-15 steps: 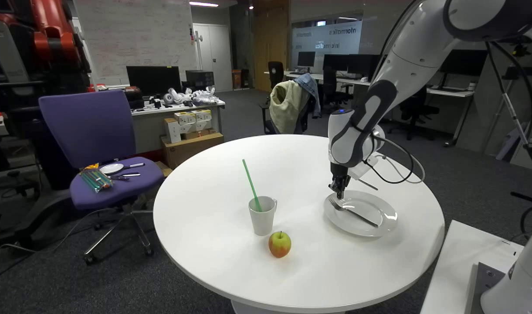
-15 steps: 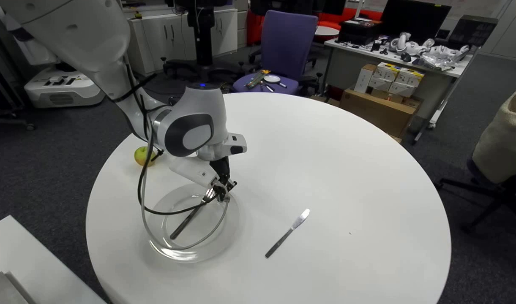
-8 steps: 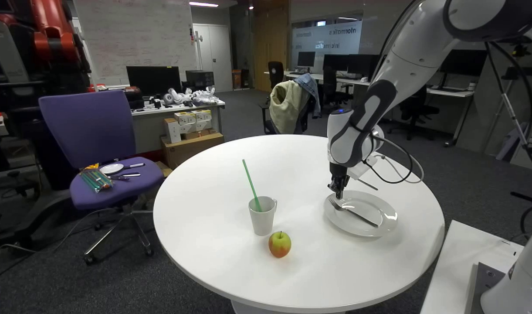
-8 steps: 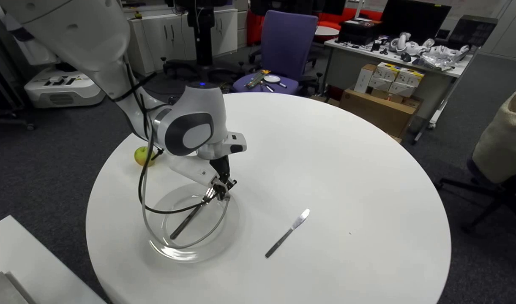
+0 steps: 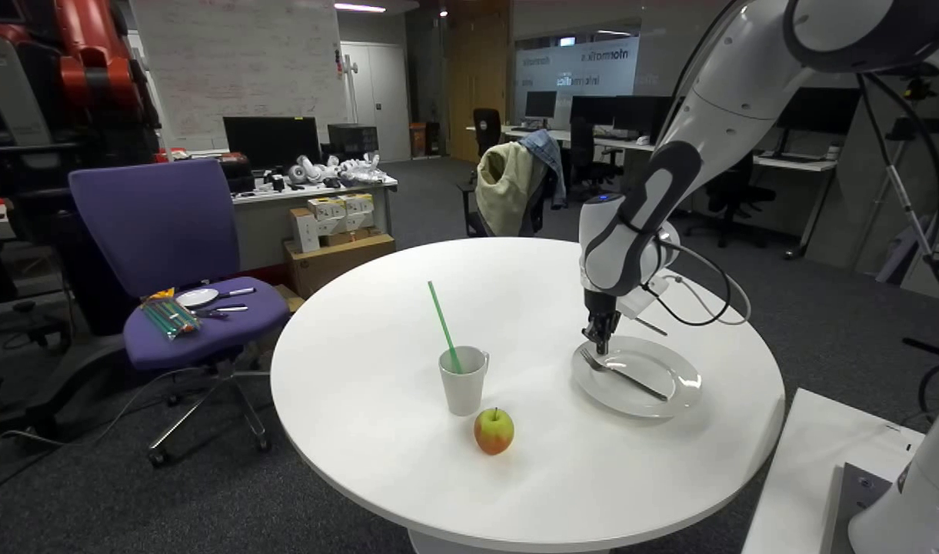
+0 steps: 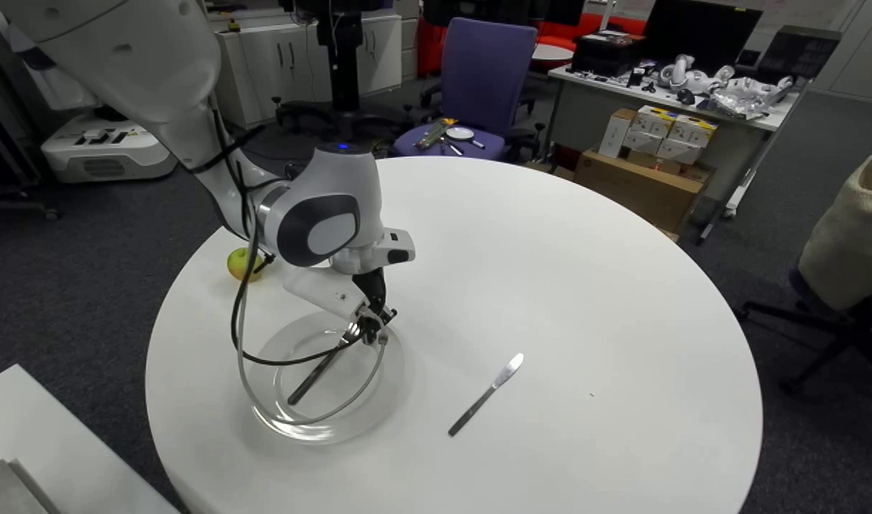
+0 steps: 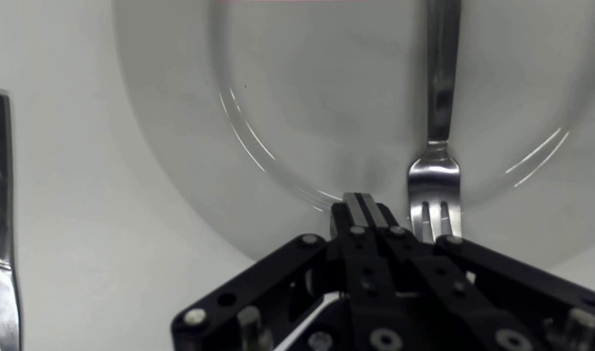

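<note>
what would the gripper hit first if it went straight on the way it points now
Most likely the plate, near its edge; the shut gripper points down at it, beside the fork. Whether it already touches is unclear.

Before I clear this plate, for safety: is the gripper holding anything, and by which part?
Nothing is held: the gripper is shut, and the fork lies beside it on the plate.

Here's the fork (image 7: 436,165) on the plate (image 7: 170,92), right of centre in the wrist view, gripper (image 7: 366,209) with its tips just left of the tines (image 7: 434,219), table knife (image 7: 3,195) at the left edge on the table (image 7: 73,219)! Over to an exterior view: straw (image 5: 441,319) in the mug (image 5: 463,394), lower centre, apple (image 5: 494,432) just in front, plate to their right.
</note>
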### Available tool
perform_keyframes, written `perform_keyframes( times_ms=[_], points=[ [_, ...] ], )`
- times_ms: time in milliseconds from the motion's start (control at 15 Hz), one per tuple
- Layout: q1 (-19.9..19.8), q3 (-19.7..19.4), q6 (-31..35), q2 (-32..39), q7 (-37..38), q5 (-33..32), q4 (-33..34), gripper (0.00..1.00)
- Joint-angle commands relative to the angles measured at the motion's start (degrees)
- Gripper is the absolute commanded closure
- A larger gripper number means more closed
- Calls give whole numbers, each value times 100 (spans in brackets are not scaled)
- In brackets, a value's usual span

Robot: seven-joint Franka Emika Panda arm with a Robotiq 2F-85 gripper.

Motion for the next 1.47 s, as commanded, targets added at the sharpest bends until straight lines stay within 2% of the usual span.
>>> perform_keyframes(
  times_ms=[0, 333, 800, 1400],
  points=[
    [-211, 123, -195, -24, -269, 141, -34, 100],
    [-236, 124, -292, 82, -253, 152, 56, 100],
    [-371, 322, -538, 334, -314, 493, 495, 100],
    [-523, 271, -816, 532, -308, 670, 936, 100]
  ],
)
